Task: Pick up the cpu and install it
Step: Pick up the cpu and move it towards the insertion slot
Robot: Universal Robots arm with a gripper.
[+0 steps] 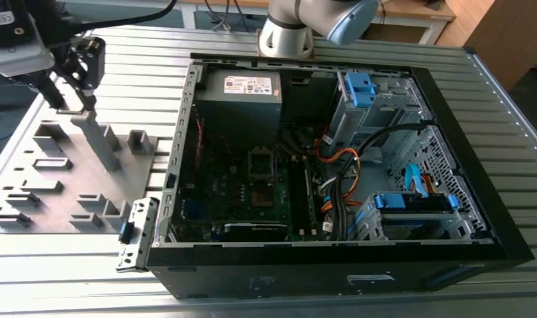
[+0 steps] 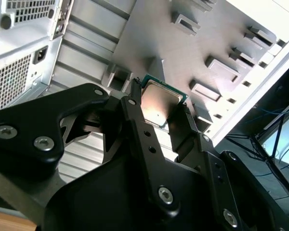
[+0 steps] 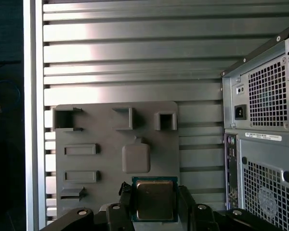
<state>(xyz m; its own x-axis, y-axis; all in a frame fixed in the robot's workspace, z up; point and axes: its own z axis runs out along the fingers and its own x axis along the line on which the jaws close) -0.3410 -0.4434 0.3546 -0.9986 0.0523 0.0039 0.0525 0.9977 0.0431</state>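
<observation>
The cpu (image 3: 155, 199), a small square chip with a silver-grey top and a thin dark-green rim, sits between the two black fingers of my gripper (image 3: 155, 204). The second wrist view shows the same cpu (image 2: 162, 102) clamped by its edges in the gripper (image 2: 159, 115), raised off the grey fixture plate (image 2: 221, 43). In the exterior view the gripper (image 1: 71, 105) hangs over the far end of that fixture plate (image 1: 74, 173), at the exterior view's left of the open computer case (image 1: 339, 262). The silver-grey metal socket frame (image 1: 262, 163) lies on the motherboard inside the case.
The case lies on its side on a ribbed aluminium table (image 1: 56, 285), holding a power supply (image 1: 242, 89), drive cages (image 1: 374, 99) and orange and black cables (image 1: 347, 169). Raised holders (image 1: 96, 136) stand on the fixture plate. The arm's base (image 1: 286, 36) stands behind the case.
</observation>
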